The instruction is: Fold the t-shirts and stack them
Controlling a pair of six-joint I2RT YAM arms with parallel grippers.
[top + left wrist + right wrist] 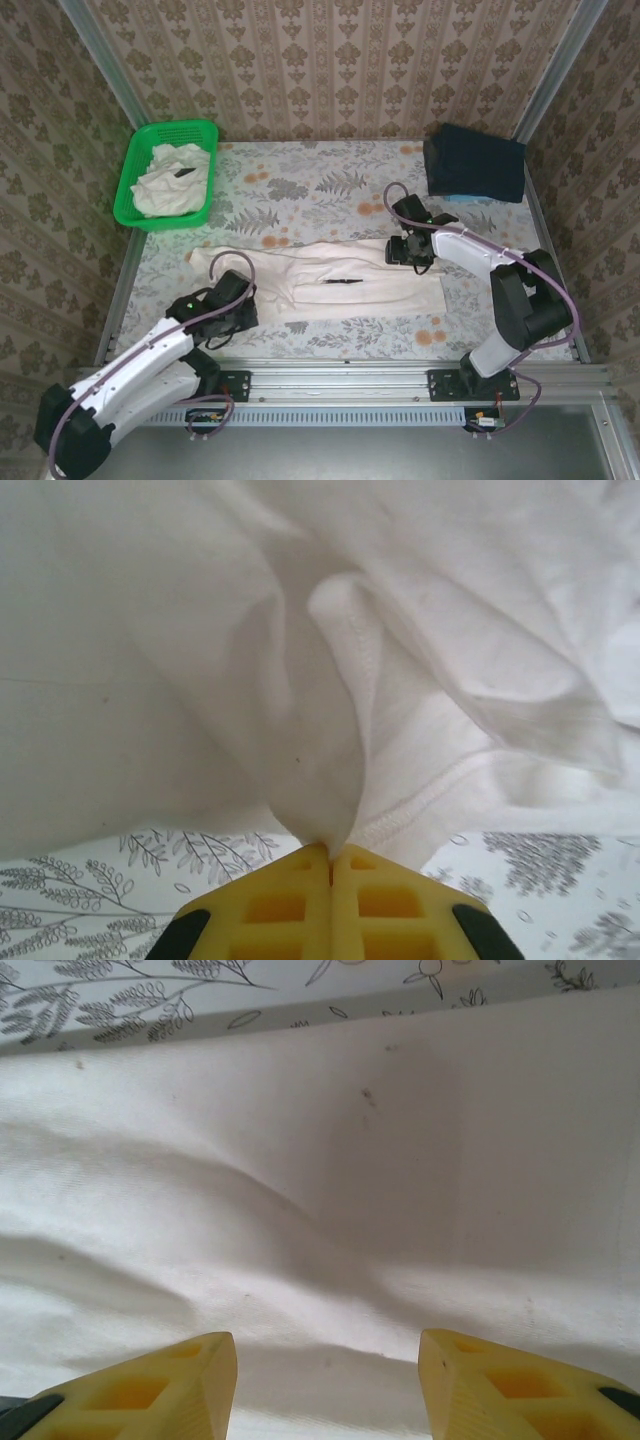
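T-shirt (340,280) lies spread mid-table, left gripper (331,852) pinching its bunched left edge, right gripper (328,1358) with jaws spread over its right end, more t-shirts (165,180) in green basket (128,192) far left.

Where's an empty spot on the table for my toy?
The far middle of the table is bare, between the basket and the dark cloth pile. The near-right strip is bare too. The middle is crowded: the t-shirt, with the left gripper pinching it and the right gripper over it.
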